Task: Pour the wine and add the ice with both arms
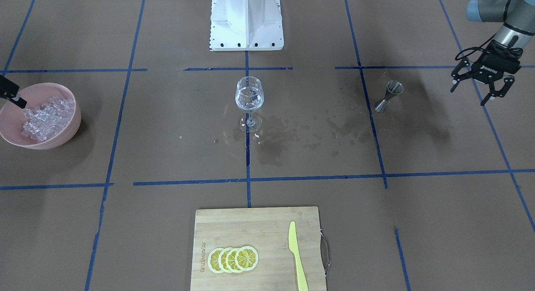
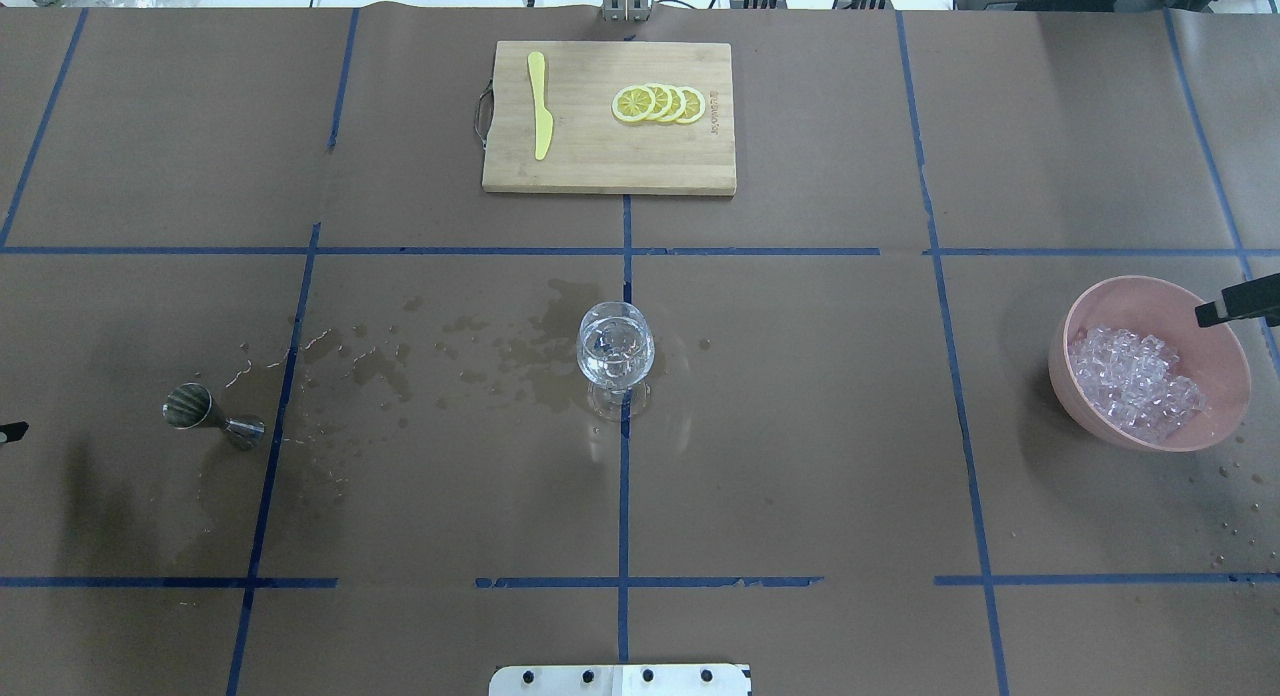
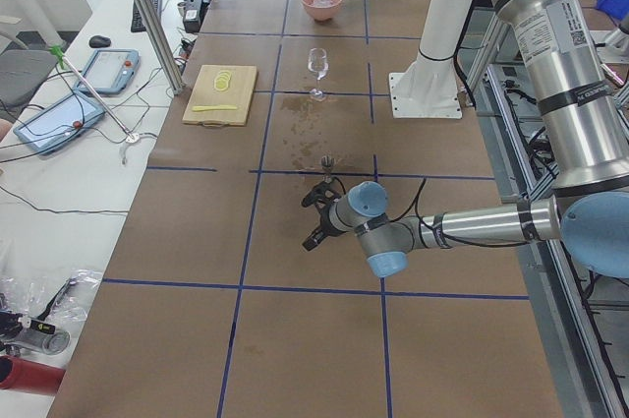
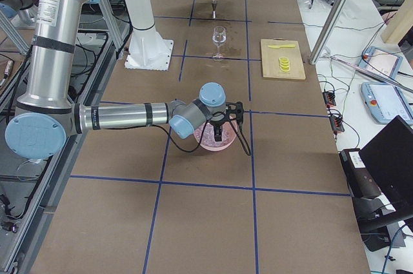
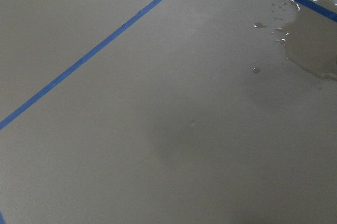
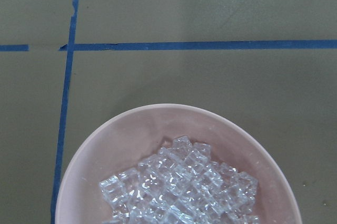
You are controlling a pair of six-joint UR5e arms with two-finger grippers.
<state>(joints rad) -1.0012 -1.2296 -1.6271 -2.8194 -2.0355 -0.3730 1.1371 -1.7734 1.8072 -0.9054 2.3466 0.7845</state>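
A clear stemmed glass (image 1: 249, 94) (image 2: 615, 344) stands at the table's centre; what it holds is clear and I cannot make it out. No wine shows in any view. Ice (image 2: 1135, 381) (image 6: 179, 187) fills a pink bowl (image 2: 1130, 288) (image 1: 62, 92). My right gripper (image 4: 226, 122) hovers over the bowl's outer rim, open and empty; only one finger (image 2: 1238, 302) reaches into the overhead view. My left gripper (image 1: 476, 92) hangs open and empty above the table, outward of a steel jigger (image 1: 388, 96) (image 2: 212, 416).
A wooden cutting board (image 2: 600, 171) with lemon slices (image 2: 660, 104) and a yellow knife (image 2: 540, 116) lies at the far middle edge. Wet patches (image 2: 500, 351) spread between jigger and glass. The white column base (image 1: 246, 27) stands behind the glass.
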